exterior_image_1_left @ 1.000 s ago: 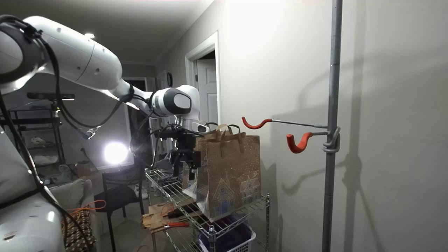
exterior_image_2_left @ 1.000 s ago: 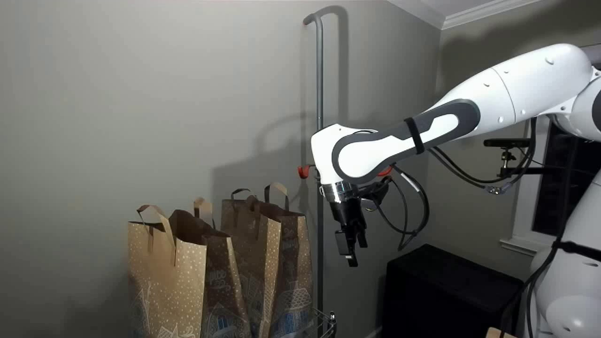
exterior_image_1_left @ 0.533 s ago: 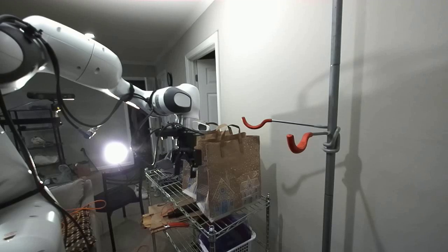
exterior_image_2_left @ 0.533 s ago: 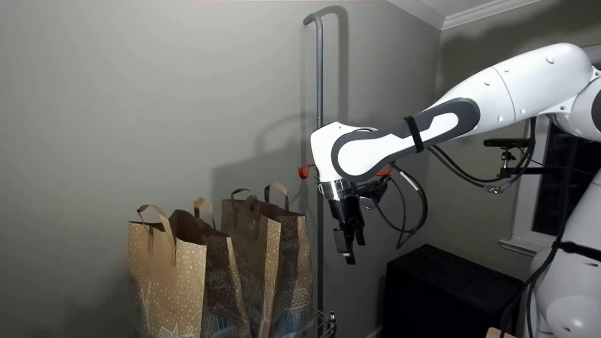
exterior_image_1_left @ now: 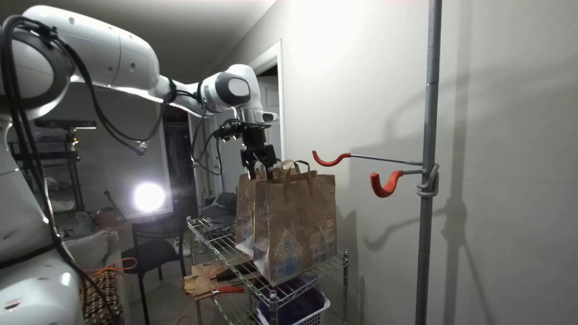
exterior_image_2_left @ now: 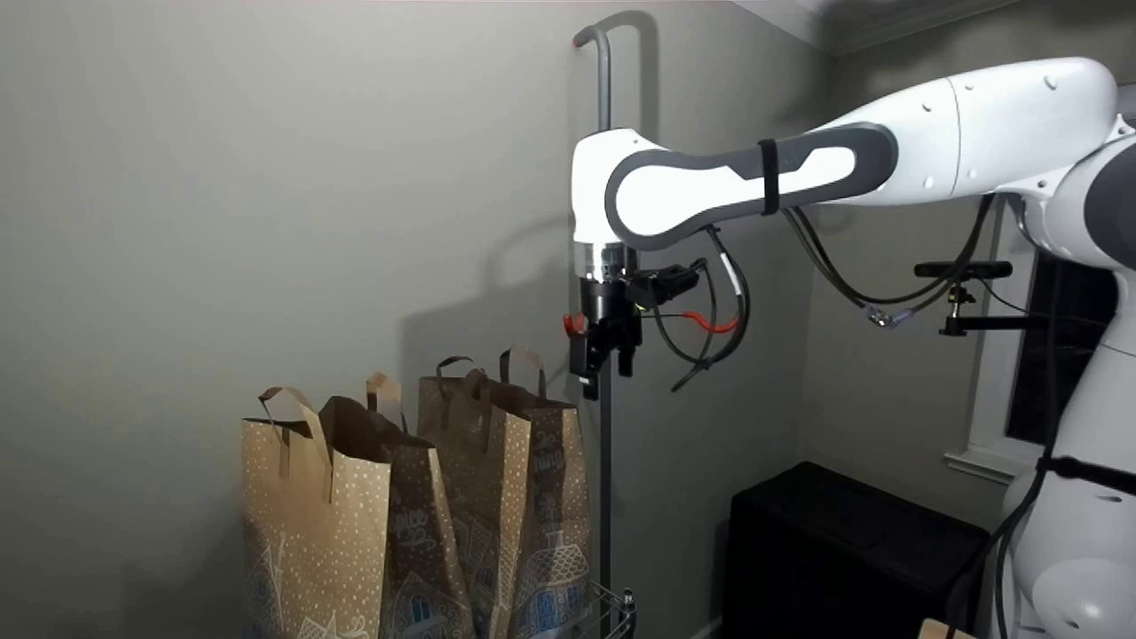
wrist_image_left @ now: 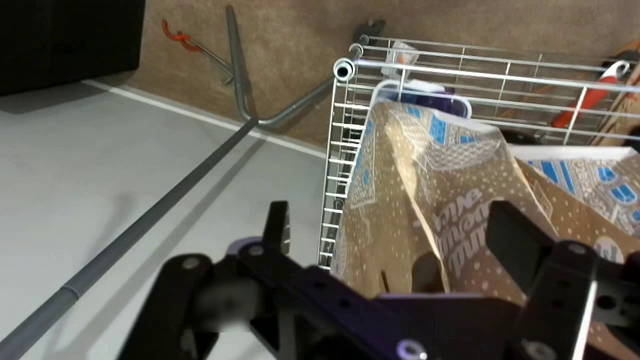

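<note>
- Brown paper bag (exterior_image_1_left: 300, 221) stands upright on the wire rack (exterior_image_1_left: 273, 302), handles up, houses printed on its lower half; it sits exactly where it was a second ago.
- Second paper bag (exterior_image_2_left: 315, 515), also upright, stands beside it, farther from the grey pole (exterior_image_1_left: 429, 135), and is likewise unmoved.
- Gripper (exterior_image_2_left: 608, 380) has risen since the earlier frames and shifted toward the bags: it hung well below the top edge of the bag nearer the pole, and its tips are now about level with that edge.
- Fingers (wrist_image_left: 276, 220) are wide apart in the wrist view, with that same bag seen past them; whether either one touches the paper, I cannot tell.
- Arm (exterior_image_2_left: 745, 186) has lifted too, its wrist now crossing a higher stretch of the pole in an exterior view.
- Dark cap (exterior_image_1_left: 221, 204) by the rack's far end shows more fully, where the gripper partly covered it earlier.
- Red hooks (exterior_image_1_left: 388, 184) on the pole and the white basket (exterior_image_1_left: 323, 308) low in the rack are unchanged.
</note>
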### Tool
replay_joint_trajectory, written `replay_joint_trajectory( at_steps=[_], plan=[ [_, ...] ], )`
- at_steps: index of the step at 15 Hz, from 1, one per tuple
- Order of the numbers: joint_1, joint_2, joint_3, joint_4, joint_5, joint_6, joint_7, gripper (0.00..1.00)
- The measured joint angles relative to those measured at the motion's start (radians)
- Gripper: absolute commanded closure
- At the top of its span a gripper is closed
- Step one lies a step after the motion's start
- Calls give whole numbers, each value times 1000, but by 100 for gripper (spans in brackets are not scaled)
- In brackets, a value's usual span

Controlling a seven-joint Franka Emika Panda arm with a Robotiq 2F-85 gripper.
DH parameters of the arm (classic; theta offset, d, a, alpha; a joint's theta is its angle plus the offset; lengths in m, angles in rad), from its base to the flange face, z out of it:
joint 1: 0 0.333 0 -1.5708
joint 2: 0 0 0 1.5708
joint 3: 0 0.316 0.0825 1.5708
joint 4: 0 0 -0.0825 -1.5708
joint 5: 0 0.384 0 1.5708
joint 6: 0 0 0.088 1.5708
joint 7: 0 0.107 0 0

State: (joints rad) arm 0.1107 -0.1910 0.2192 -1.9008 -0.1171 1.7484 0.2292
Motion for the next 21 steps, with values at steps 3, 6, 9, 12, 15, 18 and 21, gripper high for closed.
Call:
replay_joint_trajectory(
  at_steps=[3, 6, 9, 12, 15, 18, 21],
  plan=[
    [5, 91, 5, 101, 0, 61, 42, 0],
    [20, 198, 4, 183, -21, 147, 87, 0],
    [41, 284, -4, 254, -77, 193, 120, 0],
    [62, 334, -23, 310, -94, 201, 162, 0],
    [75, 352, -41, 346, -86, 201, 232, 0],
    [78, 352, -53, 364, -54, 201, 308, 0],
    [78, 352, -66, 369, 4, 201, 373, 0]
  ],
)
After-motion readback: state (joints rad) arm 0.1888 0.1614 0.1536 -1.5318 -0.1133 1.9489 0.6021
